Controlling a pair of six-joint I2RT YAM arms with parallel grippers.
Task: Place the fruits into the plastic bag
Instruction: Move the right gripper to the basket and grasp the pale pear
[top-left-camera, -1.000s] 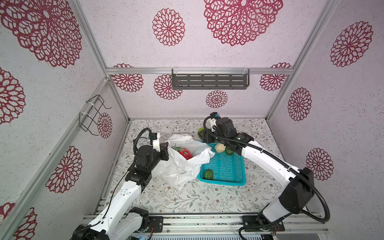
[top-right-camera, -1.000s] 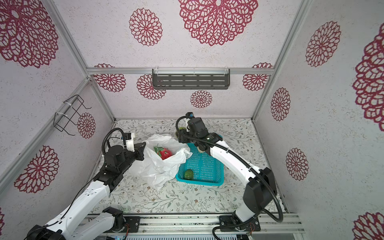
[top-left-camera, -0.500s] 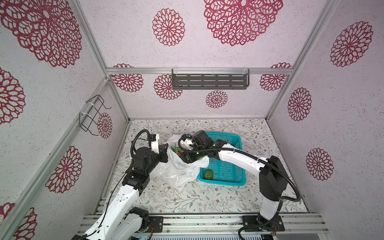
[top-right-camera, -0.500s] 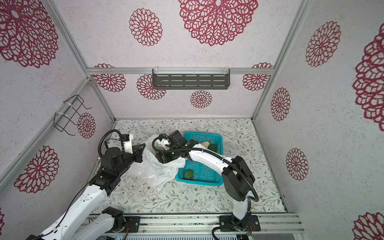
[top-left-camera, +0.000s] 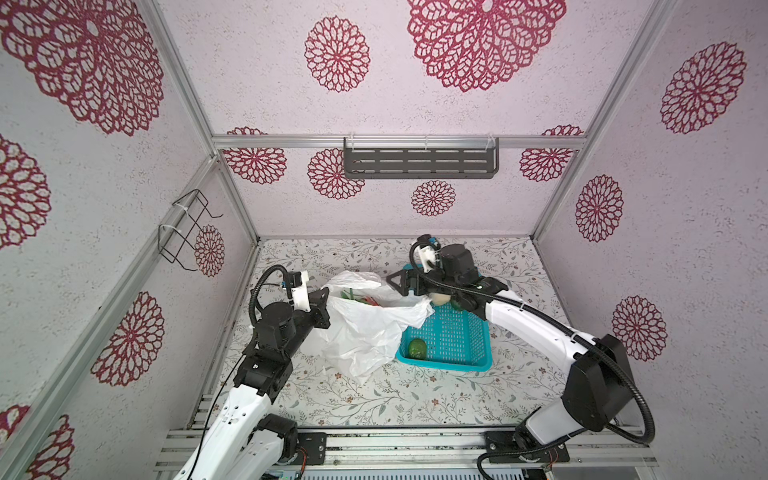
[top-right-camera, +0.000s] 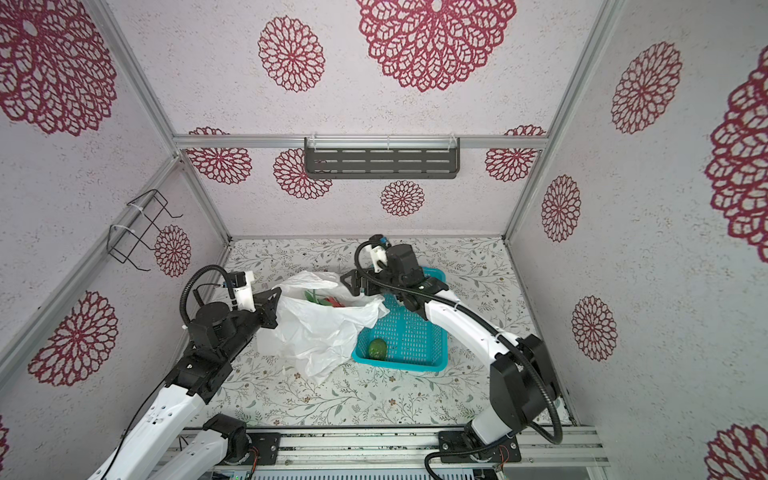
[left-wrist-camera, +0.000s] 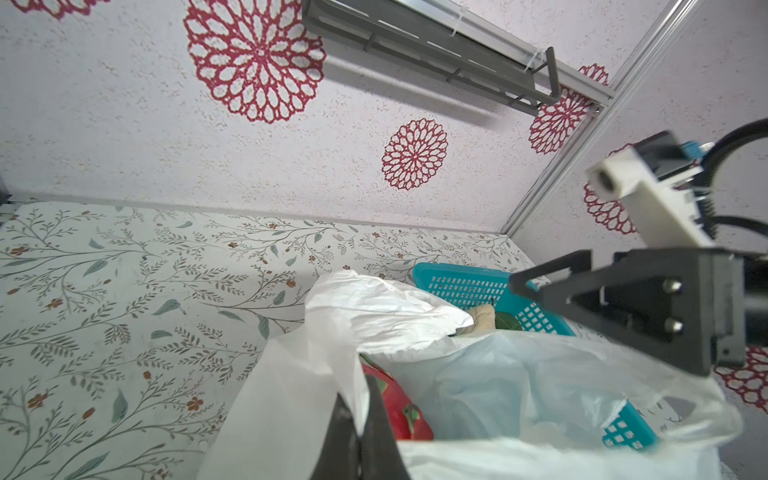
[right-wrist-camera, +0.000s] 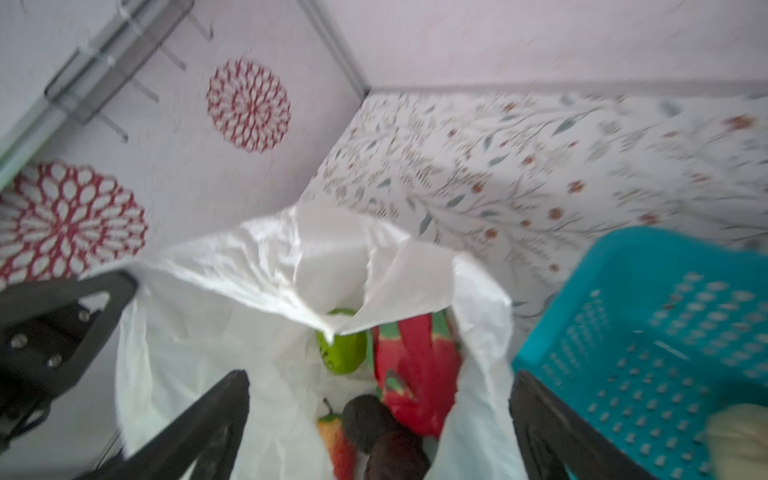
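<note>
Floral bench (top-left-camera: 374, 399), carrying everything. Plastic bag (top-left-camera: 365, 332), white and crumpled, mouth open, draped against the left rim of the teal basket (top-left-camera: 457, 345). Left claw (left-wrist-camera: 357, 399): clenched on the left edge of the bag's mouth. Right claw (right-wrist-camera: 379, 375): released, spread wide above the bag's mouth, empty. In the bag: red fruit (right-wrist-camera: 415, 361) with green leaves, light-green fruit (right-wrist-camera: 343, 353), dark brown fruits (right-wrist-camera: 368, 417). In the basket: dark green fruit (top-left-camera: 416, 348) at the front left corner; pale fruit (top-left-camera: 440, 298) at the back, partly under the right arm.

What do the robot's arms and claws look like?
Both arms have white shells with black joints. The left claw and right claw are pairs of black triangular open-frame fingers. A white camera block sits on each wrist, fed by a looping black ribbed cable.
</note>
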